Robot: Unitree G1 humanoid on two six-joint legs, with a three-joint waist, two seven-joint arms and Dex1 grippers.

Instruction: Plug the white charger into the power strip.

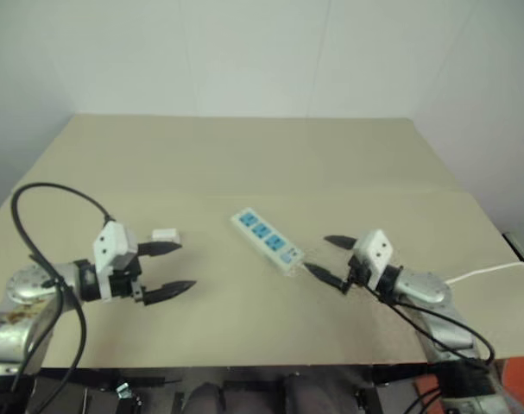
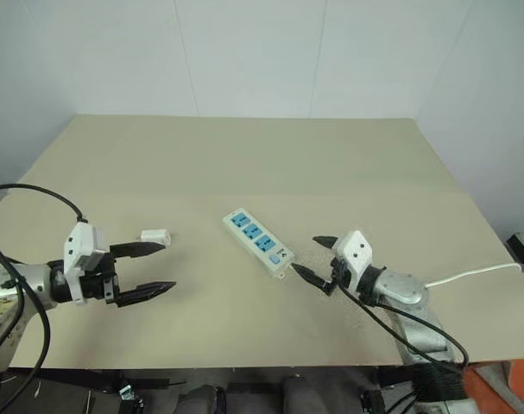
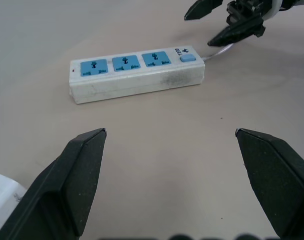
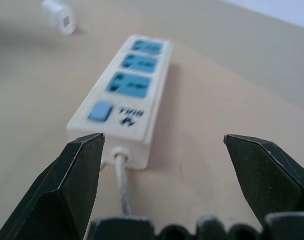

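Both end effectors, left and right, gape empty beside the power strip; the white charger looks light, rigid, slick, best pinched across its flat sides.

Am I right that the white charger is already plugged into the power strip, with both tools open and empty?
No. The white charger lies loose on the table by the left tool, apart from the power strip, as the right eye view shows. Both tools, including the right tool, are indeed open and empty.
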